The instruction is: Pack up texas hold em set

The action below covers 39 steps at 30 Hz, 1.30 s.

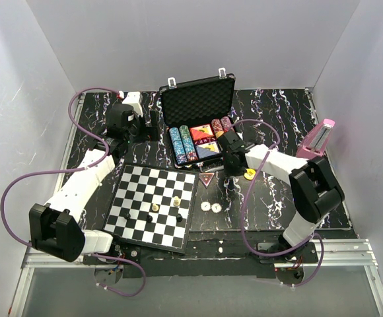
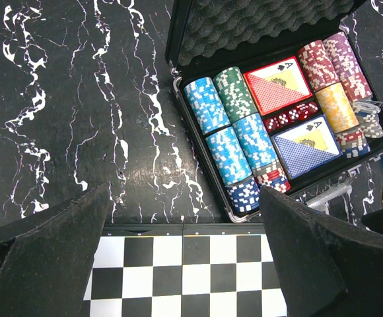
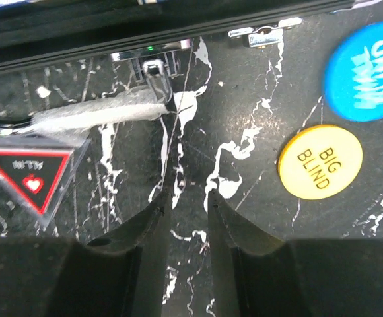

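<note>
Status: partly done.

Location. The case stands open at the back centre of the tabletop, with its foam-lined lid raised.

Packed. The left wrist view shows rows of chips filling both sides of the tray. Two decks lie in the middle, with red dice in the slot between them.

Outstanding. Several items lie loose on the tabletop in front of the case:
- a yellow button marked BIG BLIND;
- a blue button beside it, nearer the case;
- a triangle marker reading ALL IN;
- two small white discs next to the chessboard, probably also part of the set.

The lid has not been lowered and the latches are undone.

Hands.
- The left hand is released, fingers spread wide and holding nothing. It hangs above the tabletop between the chessboard's far edge and the case's left front corner.
- The right hand sits low over bare tabletop just in front of the case, between the marker and the yellow button. Its fingers are drawn close with a narrow slit between them, and nothing is in the slit.

Assessment. Remaining work appears to be collecting the loose pieces, then closing and latching the case.
</note>
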Available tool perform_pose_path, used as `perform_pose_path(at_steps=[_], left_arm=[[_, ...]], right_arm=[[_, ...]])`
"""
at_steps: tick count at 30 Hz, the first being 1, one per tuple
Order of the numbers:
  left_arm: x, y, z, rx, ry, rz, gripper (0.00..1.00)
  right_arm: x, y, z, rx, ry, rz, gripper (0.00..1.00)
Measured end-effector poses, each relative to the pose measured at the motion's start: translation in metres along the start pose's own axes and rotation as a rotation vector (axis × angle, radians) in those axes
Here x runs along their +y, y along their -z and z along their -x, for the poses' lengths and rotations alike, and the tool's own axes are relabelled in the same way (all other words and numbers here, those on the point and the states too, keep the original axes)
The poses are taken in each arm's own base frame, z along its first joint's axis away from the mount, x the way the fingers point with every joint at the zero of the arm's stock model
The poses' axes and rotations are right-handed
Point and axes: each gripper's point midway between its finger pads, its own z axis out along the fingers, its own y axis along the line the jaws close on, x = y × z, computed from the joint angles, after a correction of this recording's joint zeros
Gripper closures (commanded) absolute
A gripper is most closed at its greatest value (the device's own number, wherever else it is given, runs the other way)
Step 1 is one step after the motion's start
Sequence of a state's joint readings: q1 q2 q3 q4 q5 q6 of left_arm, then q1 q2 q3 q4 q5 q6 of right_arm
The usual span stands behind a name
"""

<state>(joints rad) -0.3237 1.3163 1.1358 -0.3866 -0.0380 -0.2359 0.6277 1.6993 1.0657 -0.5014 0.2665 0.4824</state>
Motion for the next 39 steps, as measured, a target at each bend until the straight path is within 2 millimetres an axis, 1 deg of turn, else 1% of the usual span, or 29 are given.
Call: perform_pose_path(at_steps=[3, 7, 9, 10, 12, 15, 18, 20, 21, 23, 27, 30, 34, 39], left_arm=[[0.0, 0.0, 0.0, 0.0, 0.0, 0.0, 0.02], [0.0, 0.0, 0.0, 0.0, 0.0, 0.0, 0.02], [0.0, 0.0, 0.0, 0.001, 0.0, -0.001, 0.02], [0.0, 0.0, 0.0, 0.0, 0.001, -0.002, 0.02], [-0.002, 0.0, 0.0, -0.002, 0.006, -0.007, 0.02], [-0.006, -0.001, -0.003, 0.006, 0.012, -0.024, 0.02], [-0.012, 0.0, -0.005, 0.012, 0.01, -0.038, 0.02], [-0.015, 0.0, -0.007, 0.015, 0.01, -0.047, 0.02], [-0.016, 0.0, -0.007, 0.016, 0.01, -0.051, 0.02], [-0.018, 0.0, -0.007, 0.018, 0.011, -0.059, 0.02], [-0.021, -0.001, -0.009, 0.027, 0.015, -0.078, 0.02], [-0.023, -0.001, -0.01, 0.031, 0.019, -0.088, 0.02], [-0.025, -0.001, -0.011, 0.036, 0.019, -0.095, 0.02], [-0.025, -0.003, -0.013, 0.045, 0.02, -0.097, 0.02]], right_arm=[[0.001, 0.016, 0.009, -0.023, 0.006, 0.017, 0.64], [0.005, 0.034, 0.026, -0.078, -0.002, 0.044, 0.58], [0.002, 0.037, 0.03, -0.088, -0.012, 0.046, 0.5], [-0.003, 0.037, 0.032, -0.088, -0.024, 0.044, 0.44], [-0.018, 0.035, 0.039, -0.089, -0.06, 0.029, 0.36], [-0.05, 0.031, 0.05, -0.091, -0.136, -0.003, 0.34], [-0.08, 0.027, 0.054, -0.084, -0.198, -0.031, 0.32], [-0.088, 0.024, 0.052, -0.072, -0.216, -0.036, 0.3], [-0.087, 0.023, 0.048, -0.061, -0.215, -0.03, 0.29], [-0.082, 0.019, 0.036, -0.029, -0.207, -0.008, 0.25], [-0.074, 0.013, 0.015, 0.029, -0.19, 0.022, 0.23], [-0.073, 0.008, 0.008, 0.055, -0.188, 0.027, 0.22], [-0.073, 0.003, 0.005, 0.072, -0.187, 0.021, 0.21], [-0.074, -0.009, -0.003, 0.114, -0.183, 0.008, 0.21]])
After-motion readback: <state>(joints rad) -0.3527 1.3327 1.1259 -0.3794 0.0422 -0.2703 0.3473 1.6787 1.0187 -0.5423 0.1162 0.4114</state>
